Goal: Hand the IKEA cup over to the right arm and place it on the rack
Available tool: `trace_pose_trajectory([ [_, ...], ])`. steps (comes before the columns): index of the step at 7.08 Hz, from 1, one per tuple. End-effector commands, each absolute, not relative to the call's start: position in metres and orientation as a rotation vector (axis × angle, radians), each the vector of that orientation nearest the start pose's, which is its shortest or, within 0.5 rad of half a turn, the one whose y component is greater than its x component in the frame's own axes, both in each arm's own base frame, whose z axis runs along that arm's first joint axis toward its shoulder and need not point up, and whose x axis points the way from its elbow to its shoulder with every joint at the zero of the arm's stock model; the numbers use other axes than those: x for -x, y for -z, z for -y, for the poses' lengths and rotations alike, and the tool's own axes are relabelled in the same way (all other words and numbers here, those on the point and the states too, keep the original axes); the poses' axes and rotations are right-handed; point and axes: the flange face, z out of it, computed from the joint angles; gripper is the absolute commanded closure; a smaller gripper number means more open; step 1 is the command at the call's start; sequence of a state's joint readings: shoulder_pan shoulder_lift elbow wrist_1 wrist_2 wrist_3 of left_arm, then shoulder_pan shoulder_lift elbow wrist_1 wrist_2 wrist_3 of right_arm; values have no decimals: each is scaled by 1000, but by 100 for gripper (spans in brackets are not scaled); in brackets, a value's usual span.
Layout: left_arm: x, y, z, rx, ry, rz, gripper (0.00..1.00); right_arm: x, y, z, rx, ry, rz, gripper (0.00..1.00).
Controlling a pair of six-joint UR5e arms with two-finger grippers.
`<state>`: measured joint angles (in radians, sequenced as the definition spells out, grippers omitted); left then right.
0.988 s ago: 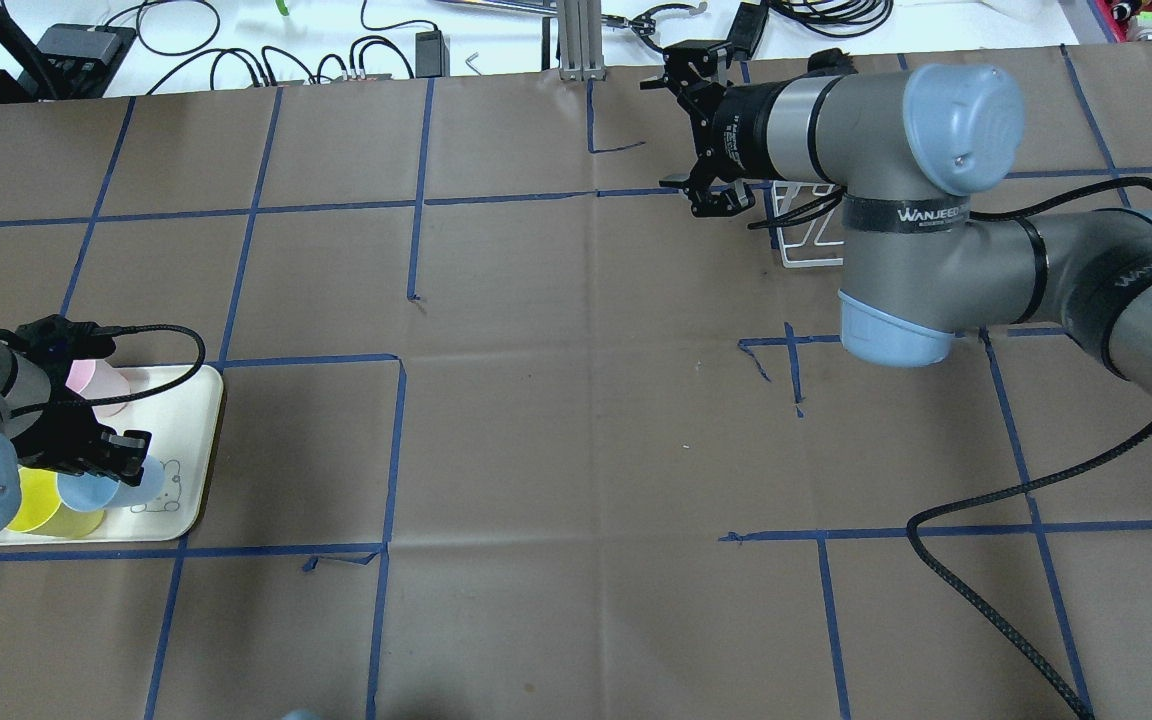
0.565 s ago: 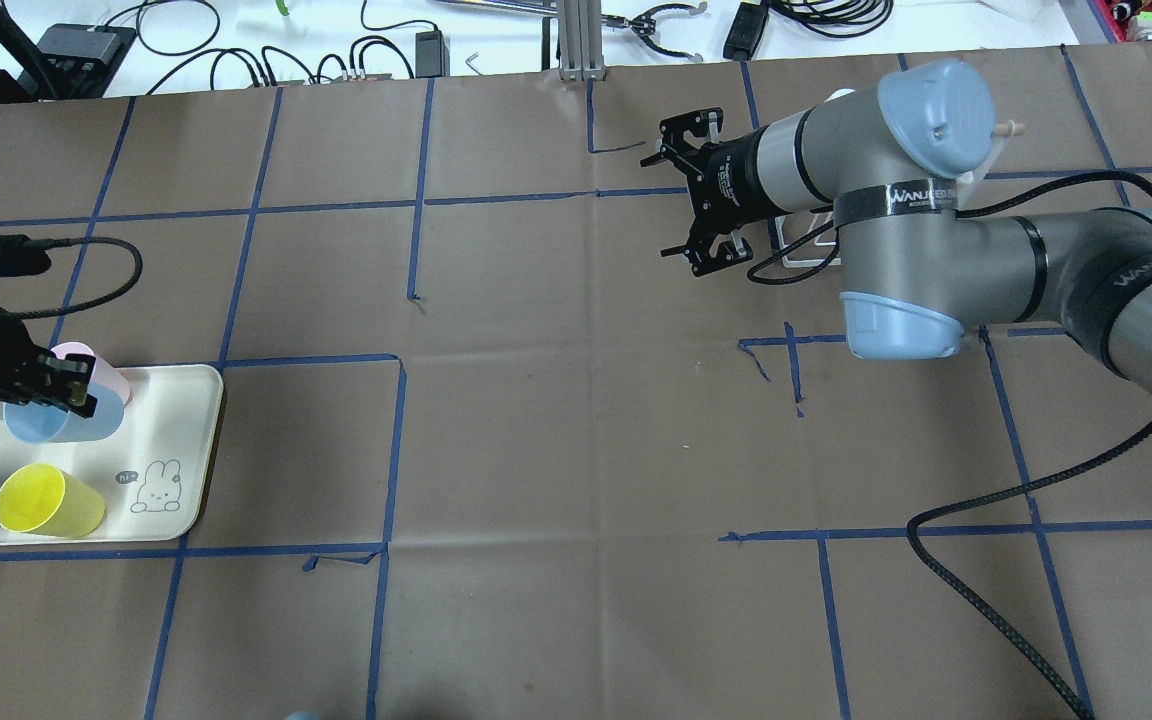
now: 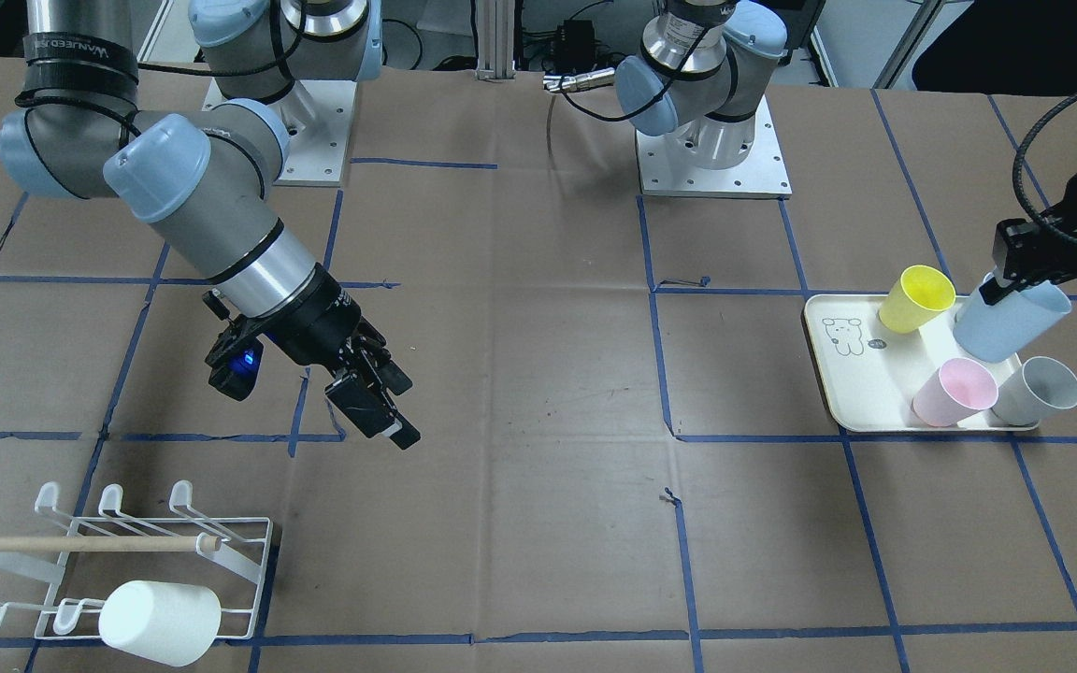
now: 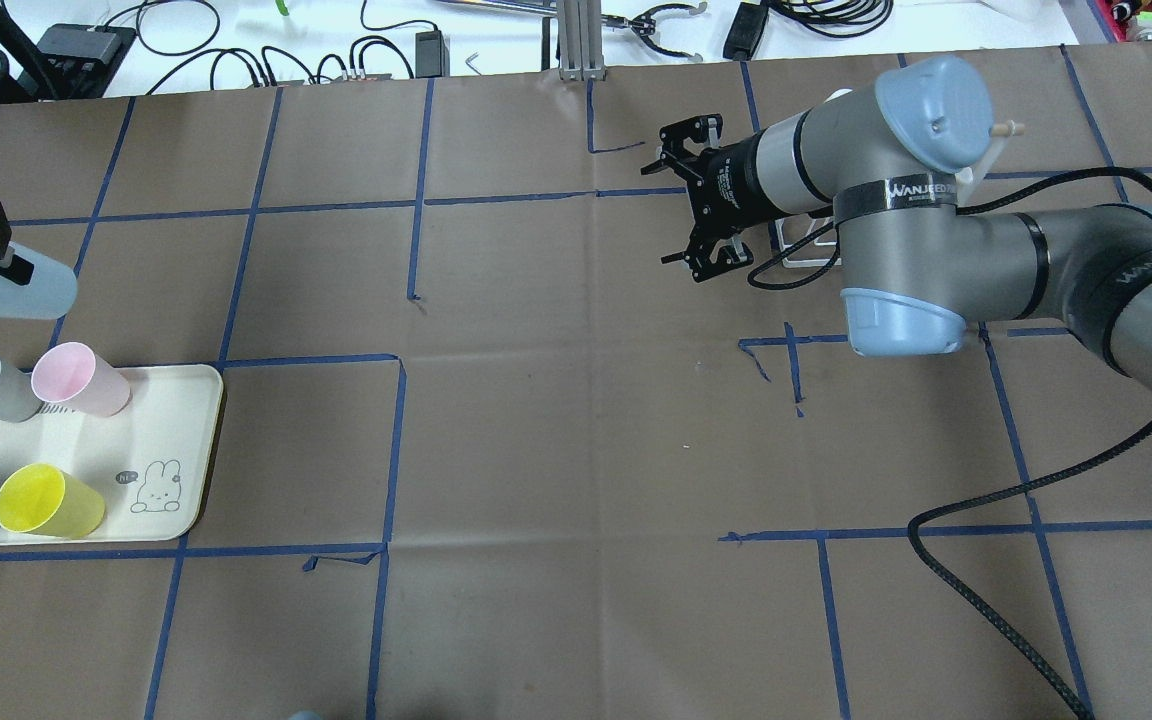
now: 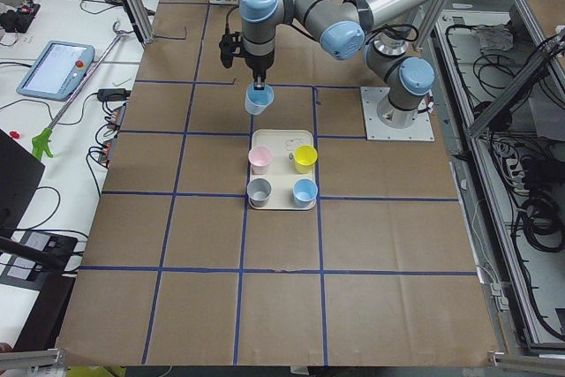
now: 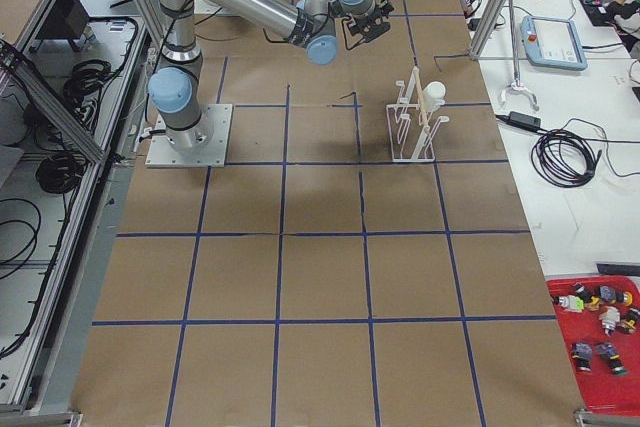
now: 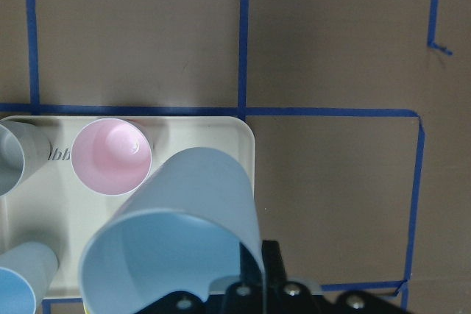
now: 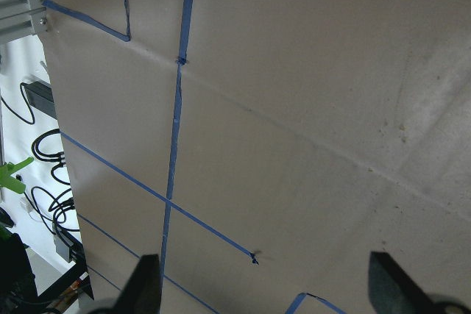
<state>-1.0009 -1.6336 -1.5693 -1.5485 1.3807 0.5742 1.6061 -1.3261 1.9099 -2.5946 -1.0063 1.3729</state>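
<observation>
One pale-blue cup (image 3: 1006, 322) hangs tilted in the front-facing view, clamped by the left gripper (image 3: 997, 285) near the cream tray (image 3: 861, 388). The right gripper (image 3: 380, 402) is spread wide over bare paper, well apart from the rack (image 3: 80, 543), which carries a white cup (image 3: 160, 609). Overhead, the held cup lies beyond the tray's far edge. The left wrist view shows a finger at its rim. The right wrist view shows fingertips (image 8: 143, 284) far apart.
</observation>
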Motion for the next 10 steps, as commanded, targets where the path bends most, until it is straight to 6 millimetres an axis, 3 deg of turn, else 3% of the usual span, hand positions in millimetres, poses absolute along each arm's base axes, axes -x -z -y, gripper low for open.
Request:
trace_pose_trajectory([
  [1,-126,-480,544,-141,527,-3427,100,-206,-326,550,-1384,-37,-2008,0],
  [2,-115,-492,558,-215,793,-3440,100,-206,-326,550,-1384,-37,-2008,0],
  [4,-90,-482,587,-437,1277,-3401,100,-206,-325,550,-1386,-40,-2009,0],
  [5,-61,-472,592,-588,1405,-3343,100,-206,-327,549,-1383,-36,-2008,0],
  [8,1,-424,597,-949,1734,-3114,99,-205,-320,549,-1389,-26,-2021,0],
  [10,45,-369,597,-1173,1910,-2917,99,-204,-341,555,-1255,194,-1970,0],
])
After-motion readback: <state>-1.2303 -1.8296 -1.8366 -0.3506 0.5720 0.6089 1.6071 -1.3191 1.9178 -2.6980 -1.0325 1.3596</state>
